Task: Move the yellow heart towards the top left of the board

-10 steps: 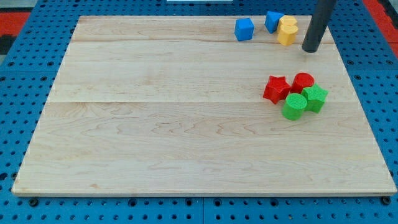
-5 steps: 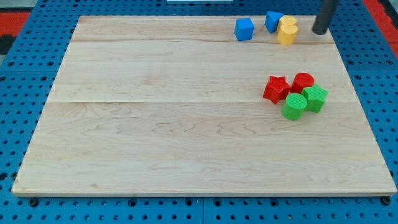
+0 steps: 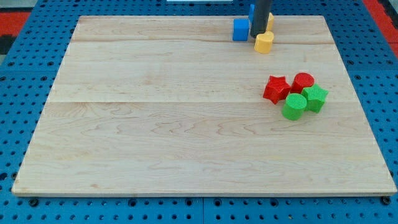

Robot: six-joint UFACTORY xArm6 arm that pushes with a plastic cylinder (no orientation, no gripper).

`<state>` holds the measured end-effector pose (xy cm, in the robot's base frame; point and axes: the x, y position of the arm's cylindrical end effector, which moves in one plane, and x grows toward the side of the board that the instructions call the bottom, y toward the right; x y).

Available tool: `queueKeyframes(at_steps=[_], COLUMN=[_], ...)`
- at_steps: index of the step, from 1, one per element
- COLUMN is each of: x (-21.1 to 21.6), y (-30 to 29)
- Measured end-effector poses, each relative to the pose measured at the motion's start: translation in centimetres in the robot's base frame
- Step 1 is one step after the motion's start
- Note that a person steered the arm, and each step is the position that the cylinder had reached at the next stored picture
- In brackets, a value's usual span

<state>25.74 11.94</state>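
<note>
My tip (image 3: pixel 258 34) rests near the board's top edge, right of centre. A yellow block (image 3: pixel 264 42) lies just below and right of the tip, touching or nearly touching it. A second yellow block (image 3: pixel 270 20) peeks out from behind the rod on its right. The lower of the two is the heart. A blue cube (image 3: pixel 240 29) sits just left of the rod. A sliver of another blue block (image 3: pixel 251 10) shows behind the rod at the top edge.
A cluster sits at the view's right: a red star (image 3: pixel 275 89), a red cylinder (image 3: pixel 303 81), a green cylinder (image 3: pixel 295 106) and a green block (image 3: pixel 315 98). The wooden board (image 3: pixel 155 124) lies on a blue pegboard.
My tip swept left from the top right corner to between the blue cube and the yellow blocks. Both yellow blocks shifted left, the lower one also down. The second blue block is now mostly hidden.
</note>
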Motion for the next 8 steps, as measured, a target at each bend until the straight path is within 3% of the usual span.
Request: queueKeyframes(at_steps=[2, 5, 8], x=[0.4, 0.5, 4.2], y=[-8.9, 3.7, -0.8])
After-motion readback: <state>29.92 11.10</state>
